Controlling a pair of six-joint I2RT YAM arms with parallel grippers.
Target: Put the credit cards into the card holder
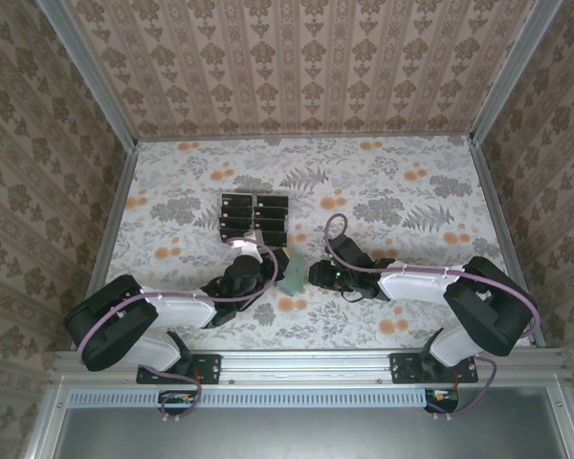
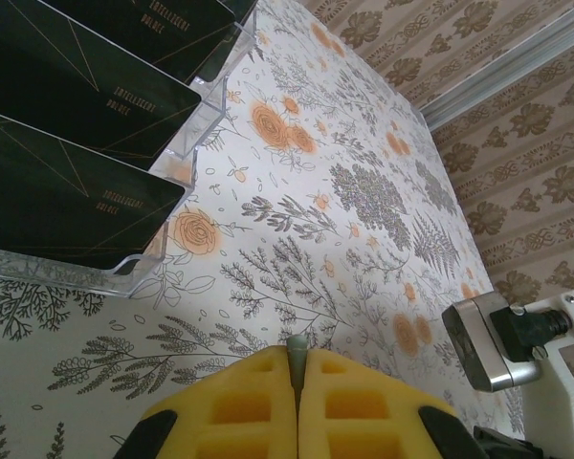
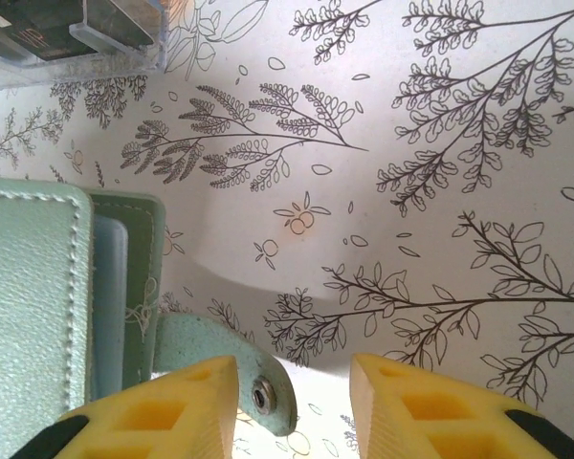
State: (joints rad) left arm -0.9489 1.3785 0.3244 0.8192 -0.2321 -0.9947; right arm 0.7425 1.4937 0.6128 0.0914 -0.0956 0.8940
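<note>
The left end effector (image 2: 297, 378) is clamped shut on a thin grey-green edge, which I take to be the rim of the wallet (image 1: 292, 273), seen edge-on between the yellow pads. The right end effector (image 3: 295, 363) has its jaws apart with nothing gripped. The wallet's snap tab (image 3: 210, 339) curls into the gap, lying against the left-hand pad (image 3: 172, 416) and not in the middle, and its metal stud (image 3: 263, 394) sits just off that pad's tip.

From above, the wallet stands on the worktop (image 1: 383, 191) between the two end effectors, tilted up, not lying flat. Its stitched cover (image 3: 29, 306) and inner layers show at the left of the right wrist view. The black cards (image 2: 67, 96) sit in the clear rack (image 2: 134, 268) just beyond, none of them in the wallet.

The step in hand looks like catching the tab to open the wallet. The main risks:

- The tab is off-centre, so closing jaws could catch only its edge or the stud, and it could slip free on a pull.
- The left hold is on a narrow strip of soft material, so a hard tug could drag the wallet out or twist it.
- The two end effectors are near each other, so a small sideways error could knock them together.
</note>
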